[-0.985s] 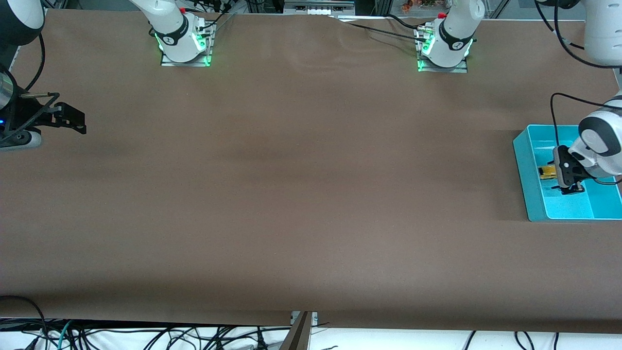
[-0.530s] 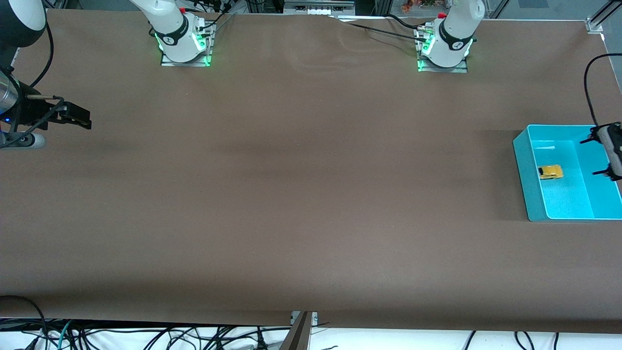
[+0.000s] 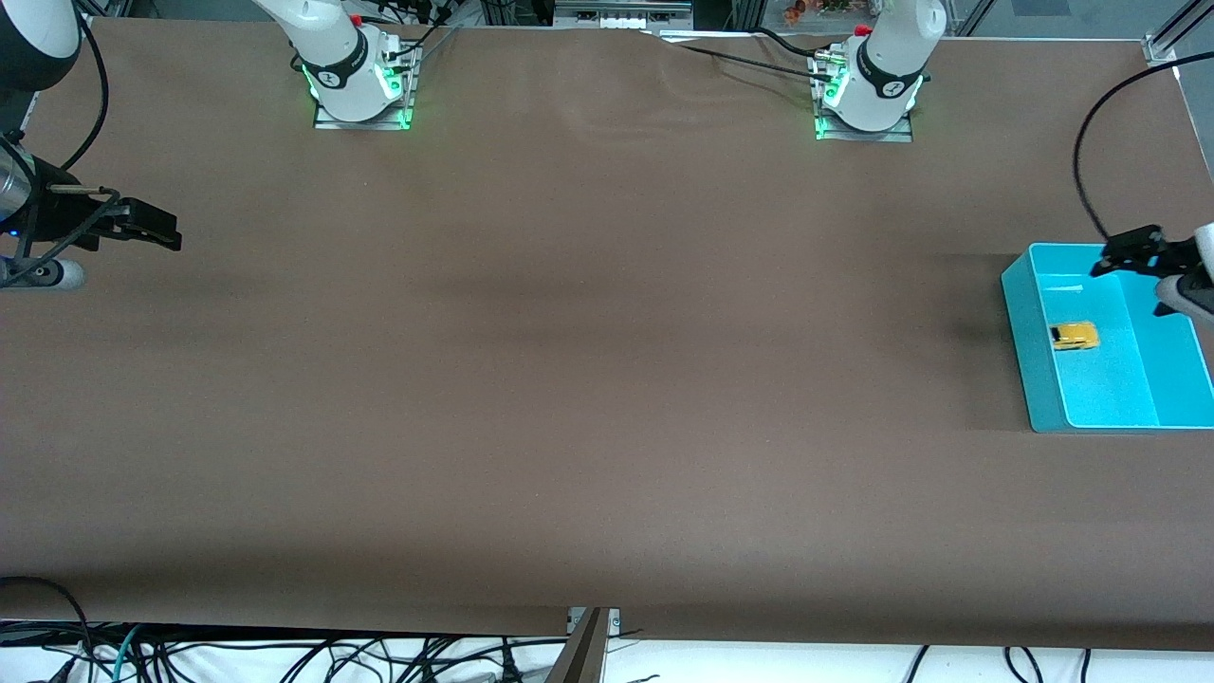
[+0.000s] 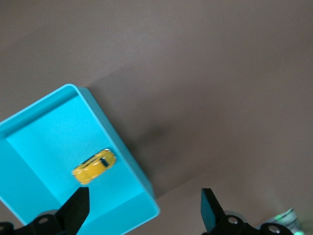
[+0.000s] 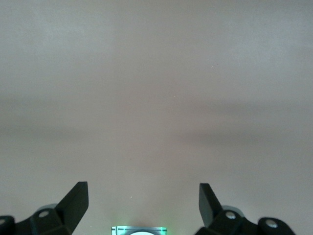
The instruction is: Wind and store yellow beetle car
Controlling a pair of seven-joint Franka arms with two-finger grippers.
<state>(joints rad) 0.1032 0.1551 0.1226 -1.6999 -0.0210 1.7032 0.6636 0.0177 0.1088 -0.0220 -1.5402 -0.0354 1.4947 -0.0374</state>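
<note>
The yellow beetle car (image 3: 1074, 336) lies on the floor of the teal bin (image 3: 1021, 351) at the left arm's end of the table, close to the bin wall that faces the table's middle. It also shows in the left wrist view (image 4: 94, 166), inside the bin (image 4: 44, 137). My left gripper (image 3: 1131, 287) is open and empty, up in the air over the bin; its spread fingers (image 4: 78, 209) stand clear of the car. My right gripper (image 3: 161, 230) is open and empty over the bare table at the right arm's end, where it waits.
The brown table mat (image 3: 588, 360) spans the whole table. The two arm bases (image 3: 360, 90) (image 3: 865, 100) stand along the edge farthest from the front camera. A black cable (image 3: 1091, 142) hangs above the bin. Cables lie below the table's near edge.
My left gripper has come up out of the bin and away from the car, which stays in the bin. The right gripper has barely moved.
</note>
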